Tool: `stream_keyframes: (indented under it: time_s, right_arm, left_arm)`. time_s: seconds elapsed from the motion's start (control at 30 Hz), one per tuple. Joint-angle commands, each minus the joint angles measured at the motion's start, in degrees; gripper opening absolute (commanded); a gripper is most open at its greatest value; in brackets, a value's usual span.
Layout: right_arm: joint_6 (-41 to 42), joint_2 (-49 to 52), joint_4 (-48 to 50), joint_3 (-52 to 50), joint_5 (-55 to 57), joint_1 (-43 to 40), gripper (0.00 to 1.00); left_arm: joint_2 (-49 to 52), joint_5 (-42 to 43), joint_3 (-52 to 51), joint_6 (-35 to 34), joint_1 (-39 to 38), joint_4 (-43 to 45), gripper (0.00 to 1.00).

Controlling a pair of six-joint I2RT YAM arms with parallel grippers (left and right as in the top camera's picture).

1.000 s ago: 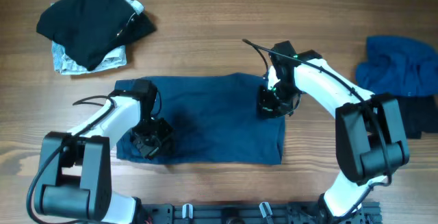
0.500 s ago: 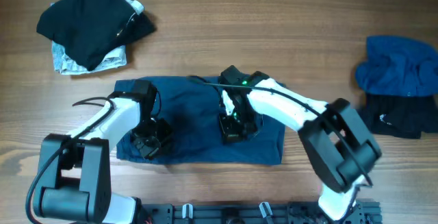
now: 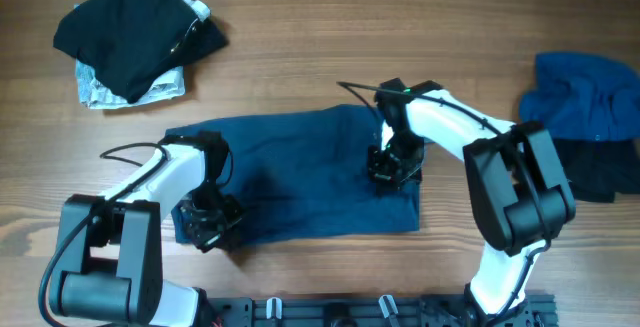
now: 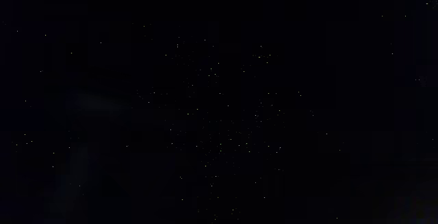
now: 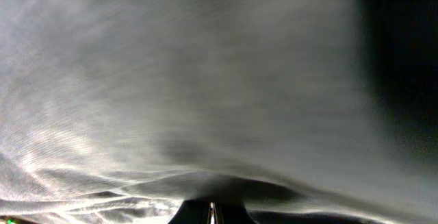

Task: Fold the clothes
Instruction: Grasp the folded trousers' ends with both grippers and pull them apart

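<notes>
A large dark navy garment (image 3: 300, 177) lies spread flat on the wooden table, one of the clothes. My left gripper (image 3: 207, 222) presses down on its lower left part, fingers hidden under the wrist. The left wrist view is black and shows nothing. My right gripper (image 3: 392, 167) rests on the garment's right part. In the right wrist view its fingertips (image 5: 212, 214) stand together, shut, pushed against the cloth (image 5: 205, 80), which bulges just ahead of them.
A black garment (image 3: 135, 27) lies on a grey-white patterned piece (image 3: 100, 89) at the back left. A bright blue piece (image 3: 585, 97) and a black piece (image 3: 600, 172) are heaped at the right edge. Bare wood surrounds the navy garment.
My right gripper slid left across the navy garment to its middle, then back toward the right. The left gripper moved slightly down and left. The garment now lies a little skewed.
</notes>
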Motion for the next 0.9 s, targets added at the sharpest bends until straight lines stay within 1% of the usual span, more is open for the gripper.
stream_keyframes:
  time_s: [0.0,0.07,0.1,0.2,0.3,0.37,0.43,0.47,0.5,0.53,0.57,0.6,0.67,0.87]
  right_arm:
    - [0.13,1.33,1.88,-0.44,14.12,-4.92,0.04]
    - [0.09,1.33,2.36,-0.31,14.32,-7.34,0.04]
    - [0.00,1.33,2.97,-0.02,14.32,-9.03,0.04]
    - [0.20,1.33,3.37,2.36,17.18,-14.86,0.04]
    - [0.09,1.31,0.87,7.08,16.98,-22.14,0.04]
    - [-1.84,1.03,-2.71,10.82,17.09,-23.30,0.04]
    - [-1.51,-0.44,-3.76,12.59,16.50,-23.21,0.04]
    - [-2.12,-2.05,-3.67,12.87,13.86,-22.95,0.04]
    - [-6.08,-3.48,-3.26,12.87,8.46,-22.69,0.04]
    - [-11.26,-4.42,-3.08,12.87,1.36,-22.45,0.04]
    - [-15.28,-4.98,-3.28,12.87,-5.38,-22.25,0.04]
    - [-16.57,-5.03,-3.32,12.85,-8.96,-22.05,0.04]
    - [-16.55,-5.01,-2.84,12.85,-9.62,-21.57,0.04]
    - [-16.96,-5.01,-1.09,12.70,-9.60,-20.52,0.04]
  left_arm:
    - [0.22,-5.31,1.03,-1.40,0.52,-1.81,0.04]
    - [-0.90,-6.75,3.58,-1.44,0.52,-3.26,0.04]
    - [-2.43,-9.35,6.27,-2.73,0.52,-4.92,0.04]
    - [-7.80,-15.04,13.40,-3.13,0.52,-6.67,0.04]
    - [-12.02,-16.70,15.85,-3.15,0.52,-6.62,0.04]
    - [-12.07,-14.10,15.82,-3.54,0.52,-5.75,0.04]
    - [-12.07,-8.81,15.82,-3.08,0.39,-1.62,0.04]
    - [-11.96,-3.30,15.82,-2.40,0.20,1.29,0.04]
    - [-11.87,5.51,15.80,-0.07,-0.92,3.93,0.04]
    - [-11.87,9.27,15.78,0.57,-2.27,4.87,0.04]
    - [-11.80,8.33,15.72,-0.44,-5.14,5.01,0.04]
    - [-11.56,7.26,15.45,-1.44,-6.67,5.11,0.04]
    - [-10.43,7.17,13.60,-3.10,-8.07,6.36,0.04]
    - [-6.12,8.68,4.31,-3.32,-8.55,10.75,0.04]
